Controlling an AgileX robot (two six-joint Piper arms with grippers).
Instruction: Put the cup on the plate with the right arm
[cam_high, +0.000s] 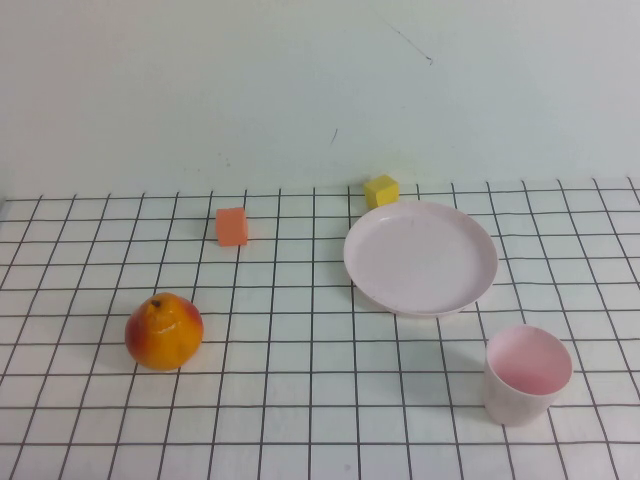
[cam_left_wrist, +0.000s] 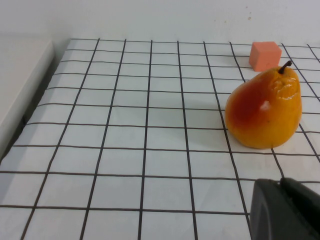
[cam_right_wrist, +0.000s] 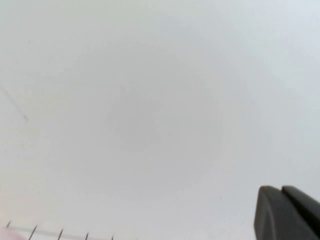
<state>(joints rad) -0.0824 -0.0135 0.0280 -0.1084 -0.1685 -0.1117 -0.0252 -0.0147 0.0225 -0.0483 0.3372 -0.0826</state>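
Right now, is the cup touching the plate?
Apart. The high view shows a strip of gridded table between the cup and the plate. Neither the left gripper nor the right gripper is near them.

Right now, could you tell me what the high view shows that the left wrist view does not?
Only the high view shows the cup, upright and apart from the plate, plus a yellow cube; neither arm appears there. Only the left wrist view shows the left gripper, near the pear. Both share the pear and the orange cube. The right gripper shows only in its own view, facing the wall.
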